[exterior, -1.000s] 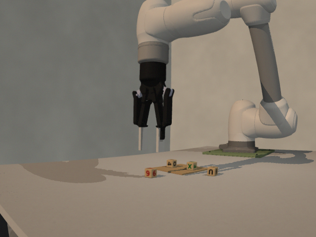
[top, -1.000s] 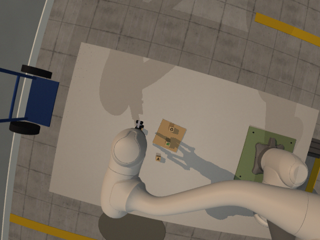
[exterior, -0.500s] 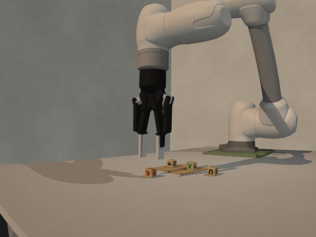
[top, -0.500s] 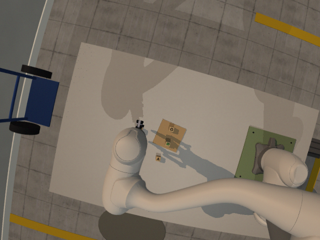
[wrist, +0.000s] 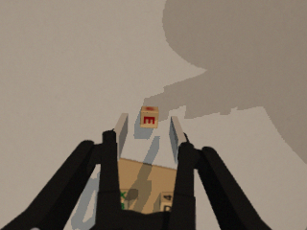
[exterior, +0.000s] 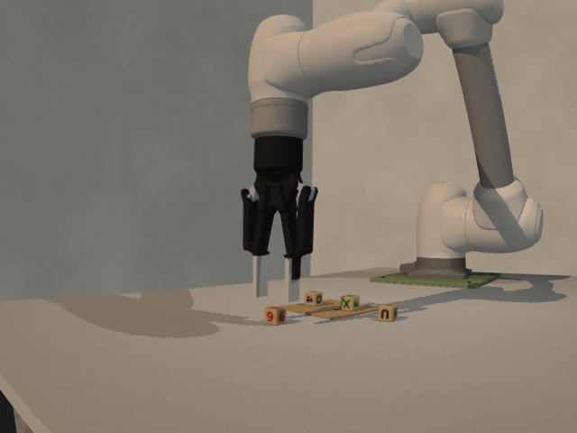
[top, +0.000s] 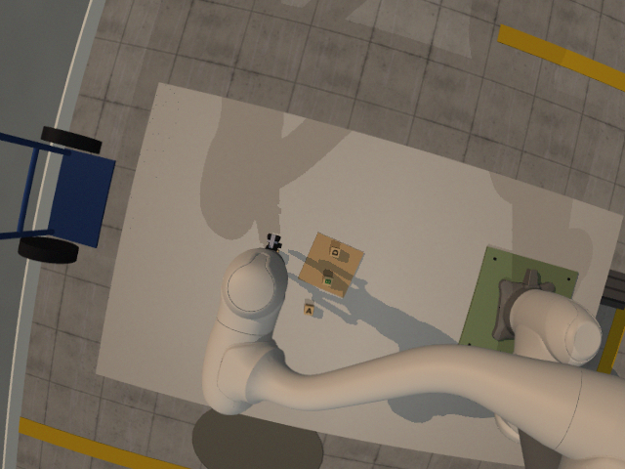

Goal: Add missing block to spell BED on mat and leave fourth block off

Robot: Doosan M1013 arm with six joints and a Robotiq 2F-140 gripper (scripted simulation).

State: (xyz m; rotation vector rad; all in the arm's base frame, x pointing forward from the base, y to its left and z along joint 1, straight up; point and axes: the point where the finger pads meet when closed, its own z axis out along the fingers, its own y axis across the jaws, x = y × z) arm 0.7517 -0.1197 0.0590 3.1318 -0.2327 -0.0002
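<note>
The tan mat point(top: 330, 264) lies mid-table with the D block point(top: 335, 250) and the green-lettered B block point(top: 328, 278) on it, a gap between them. The E block point(wrist: 149, 117), red letter on top, lies on the table just off the mat's edge; it also shows in the exterior view point(exterior: 275, 315). The A block point(top: 309, 309) lies off the mat on the other side. My gripper point(exterior: 275, 293) hangs low over the table and points straight down, open partway and empty. In the wrist view the E block shows between the fingertips, below them and untouched.
The arm's base stands on a green plate point(top: 515, 303) at the table's right. A blue cart point(top: 65, 196) stands on the floor beyond the table's left edge. The arm's wrist hides the E block in the top view.
</note>
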